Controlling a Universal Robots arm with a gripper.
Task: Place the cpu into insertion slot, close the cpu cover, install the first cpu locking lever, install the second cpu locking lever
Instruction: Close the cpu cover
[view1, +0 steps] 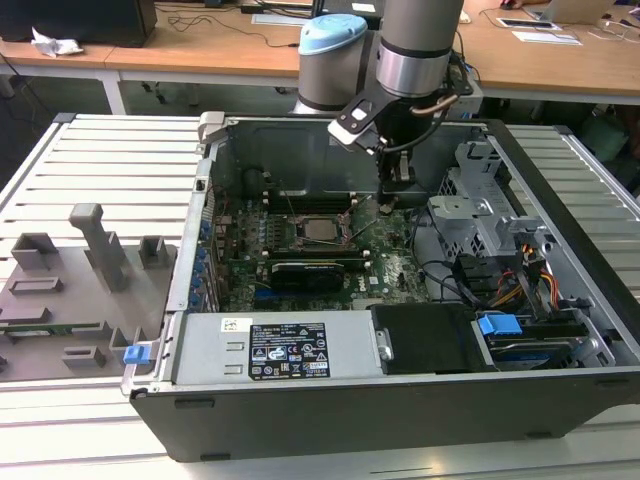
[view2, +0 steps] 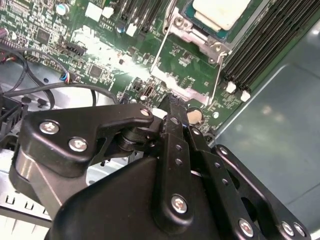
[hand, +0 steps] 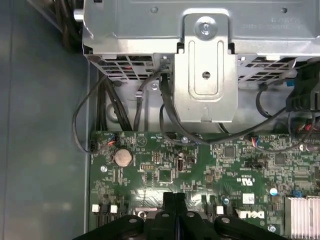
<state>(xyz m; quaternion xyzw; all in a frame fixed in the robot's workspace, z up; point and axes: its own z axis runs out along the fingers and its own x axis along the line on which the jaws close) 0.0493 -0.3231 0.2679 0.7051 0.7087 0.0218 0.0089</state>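
In both wrist views the pincer (view2: 173, 104) is seen closed tip to tip with nothing held, near the board (hand: 165, 172) edge beside a coin cell (hand: 123, 157). Farther off, the cpu (view2: 220, 11) is shown by the second wrist view, framed by the cover (view2: 192, 35). In the exterior view it lies in the slot (view1: 303, 230) mid-board.

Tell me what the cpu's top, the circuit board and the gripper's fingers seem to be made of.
The cpu: pale grey metal top, satin finish, softly catching light. The circuit board: green lacquered laminate, glossy where light glares, studded with soldered parts. The fingers of the gripper: matte black, perhaps anodised metal or hard plastic; the look leaves it open.
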